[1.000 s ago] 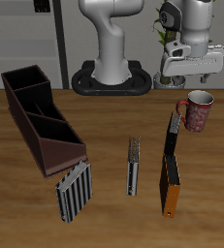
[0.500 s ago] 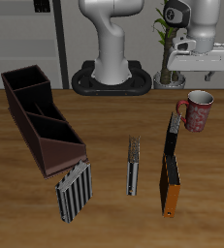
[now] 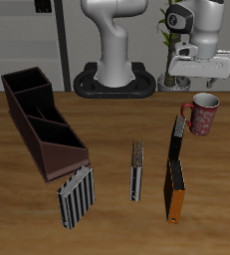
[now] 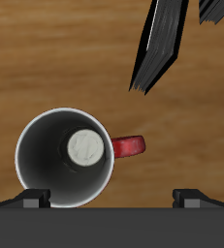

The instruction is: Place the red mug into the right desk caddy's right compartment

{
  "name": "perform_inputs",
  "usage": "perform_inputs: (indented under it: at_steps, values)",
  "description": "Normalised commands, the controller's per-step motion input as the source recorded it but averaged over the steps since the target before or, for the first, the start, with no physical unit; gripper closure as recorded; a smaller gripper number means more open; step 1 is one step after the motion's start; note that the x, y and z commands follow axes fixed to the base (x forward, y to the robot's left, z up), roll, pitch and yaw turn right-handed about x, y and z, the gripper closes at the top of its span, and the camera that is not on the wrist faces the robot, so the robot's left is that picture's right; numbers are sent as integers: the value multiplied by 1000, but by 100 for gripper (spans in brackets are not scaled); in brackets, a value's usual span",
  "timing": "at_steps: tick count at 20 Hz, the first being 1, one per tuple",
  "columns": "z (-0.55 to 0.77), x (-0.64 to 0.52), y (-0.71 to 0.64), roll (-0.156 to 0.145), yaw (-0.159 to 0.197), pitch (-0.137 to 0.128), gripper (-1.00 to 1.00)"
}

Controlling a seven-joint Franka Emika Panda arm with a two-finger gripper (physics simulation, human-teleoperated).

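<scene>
Red mug (image 3: 202,113) upright on the worktop (image 3: 116,139), right of frame, handle poking sideways, easy to grab by the rim. Hand (image 3: 198,88) hovering above it, holding nothing, looks wide-ish. Right desk caddy (image 3: 42,122) way off at left, right compartment (image 3: 55,141) waiting.

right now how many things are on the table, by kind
mugs: 1, the red mug
desk caddies: 1, the right desk caddy
striped books: 1, the black-and-grey striped book
upright book-like items: 3, a slim grey one, a dark one and an orange-edged one
total: 6
</scene>
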Motion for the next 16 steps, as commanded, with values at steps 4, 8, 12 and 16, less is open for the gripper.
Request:
perform_inputs:
  at_steps: [4, 8, 12, 16]
  values:
    - [-173, 65, -77, -24, -38, 33, -100]
    - [-184, 35, -56, -10, -17, 37, -100]
    - [-275, 95, 40, 26, 9, 57, -100]
    - [-307, 66, -3, 15, -1, 50, -100]
